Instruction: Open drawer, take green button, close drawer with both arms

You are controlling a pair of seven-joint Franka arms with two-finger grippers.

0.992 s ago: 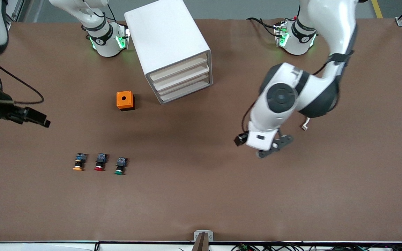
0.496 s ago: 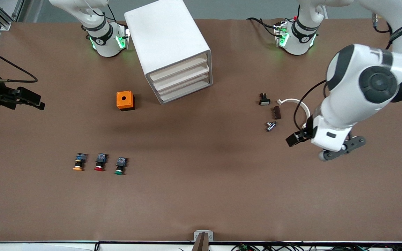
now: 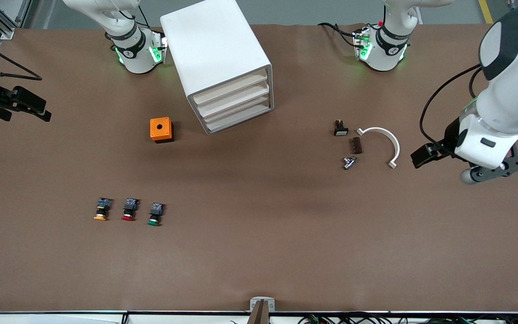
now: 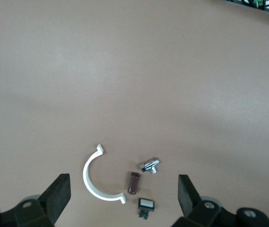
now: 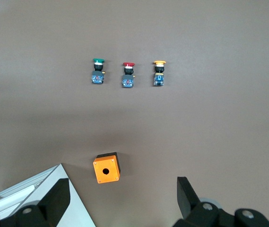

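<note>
A: What lies nearest the front camera?

B: Three pushbuttons in one row on the brown table [image 3: 259,261]. The button [image 3: 154,213] with the green cap is the one closest to the left arm's end; beside it is a red-capped button [image 3: 129,209], then an orange-capped button [image 3: 102,209] at the right arm's end of the row. All three rest on the table, apart from each other, caps toward the camera.

A: And farther up?

B: One orange box [image 3: 161,129] with a round hole in its top. Toward the left arm's end there are four small loose parts close together: a silver fitting [image 3: 349,162], a dark brown bar [image 3: 356,145], a small black switch [image 3: 340,128] and one white curved clip [image 3: 382,141].

A: The cabinet?

B: One white cabinet [image 3: 216,54], farthest of the things, just beside the orange box. It has three drawers. The drawer [image 3: 240,117] at the bottom is pushed in, flush like the two above it.

A: The two grippers?

B: The left gripper [image 4: 125,198] hangs up in the air at the left arm's end, over bare table near the white clip, fingers spread wide with nothing between them. The right gripper [image 5: 122,201] is up over the right arm's end of the table, also spread wide and holding nothing.
</note>
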